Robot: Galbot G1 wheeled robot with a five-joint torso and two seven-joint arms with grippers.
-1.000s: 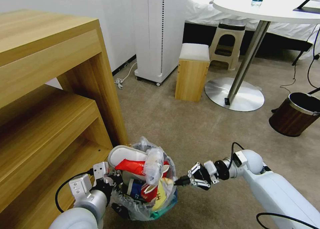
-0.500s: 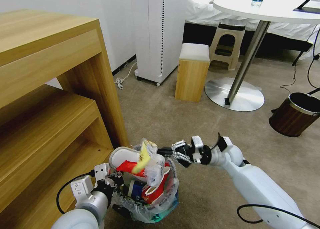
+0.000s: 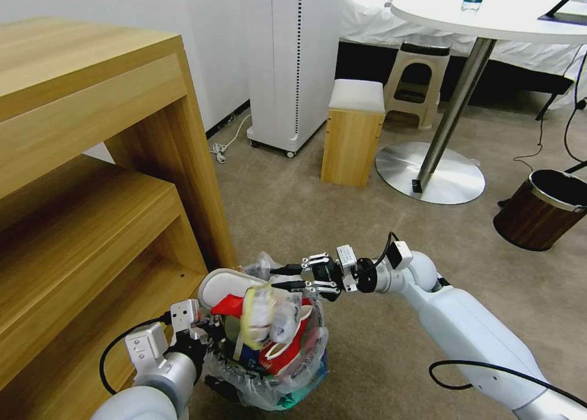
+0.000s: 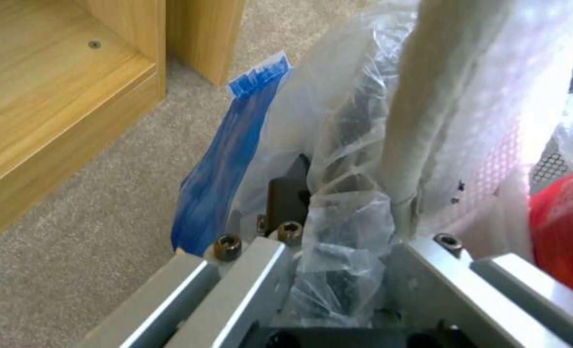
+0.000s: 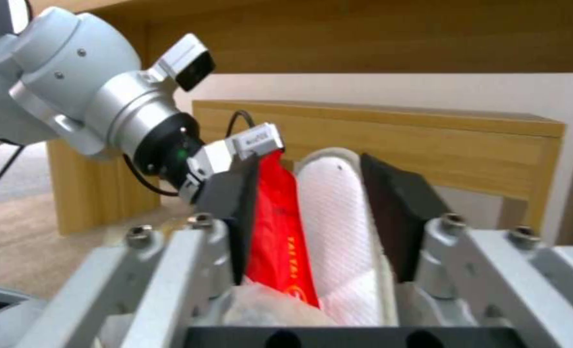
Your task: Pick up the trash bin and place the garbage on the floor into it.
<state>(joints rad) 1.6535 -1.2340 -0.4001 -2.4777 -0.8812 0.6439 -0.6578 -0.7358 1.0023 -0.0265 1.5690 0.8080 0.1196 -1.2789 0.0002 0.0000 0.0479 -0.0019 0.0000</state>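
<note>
Full trash bin (image 3: pixel 269 371) beside the wooden shelf (image 3: pixel 92 194)
Left gripper (image 3: pixel 205 337) clamps the bin's rim; right gripper (image 3: pixel 282 277) spreads wide over a white slipper (image 3: pixel 223 283) and red wrapper (image 3: pixel 235 304) on top.

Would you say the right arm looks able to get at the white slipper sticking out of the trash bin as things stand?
Probably yes. The right gripper is open just above the trash bin, and in the right wrist view the white slipper and a red wrapper lie between its fingers. Nothing blocks it; the left gripper holds the bin's left rim.
</note>
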